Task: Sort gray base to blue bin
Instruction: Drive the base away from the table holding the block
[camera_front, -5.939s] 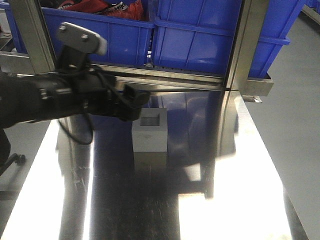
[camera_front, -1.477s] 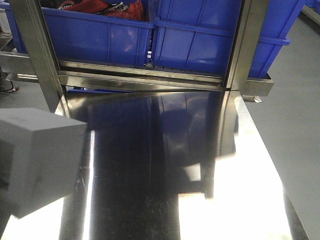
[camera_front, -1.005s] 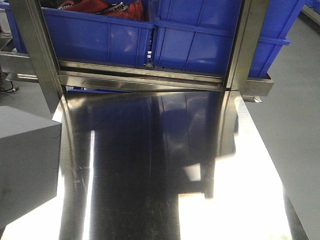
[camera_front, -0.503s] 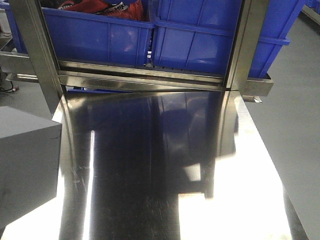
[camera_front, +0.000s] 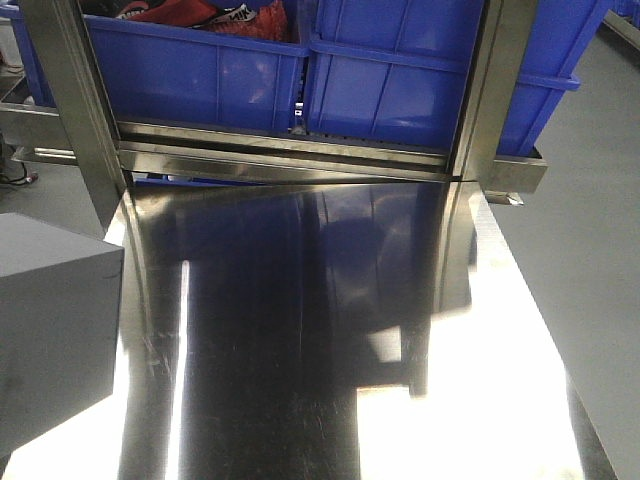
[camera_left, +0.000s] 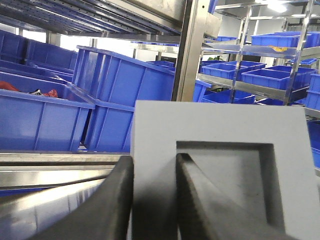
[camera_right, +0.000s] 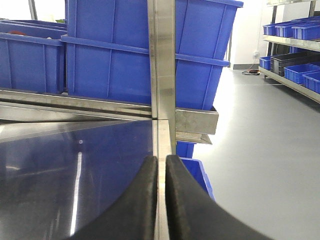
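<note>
The gray base (camera_left: 220, 125) fills the left wrist view, its square recess facing the camera. My left gripper (camera_left: 154, 200) is shut on one wall of it, one finger outside and one finger (camera_left: 200, 200) inside the recess. In the front view the gray base (camera_front: 50, 320) hangs large at the left edge, off the table; the arm itself is hidden. Blue bins (camera_front: 400, 80) stand on the rack behind the table. My right gripper (camera_right: 161, 195) is shut with nothing in it, well above the table's right edge.
The shiny steel table (camera_front: 320, 350) lies below a rack with steel posts (camera_front: 490, 90). The left bin (camera_front: 190, 70) holds red items. A small blue bin (camera_right: 197, 172) sits on the floor right of the table. More shelves of bins (camera_left: 270, 75) stand beyond.
The gray base, earlier standing on the table by the left arm, is lifted. It then shifted left toward the frame edge and has since held almost still.
</note>
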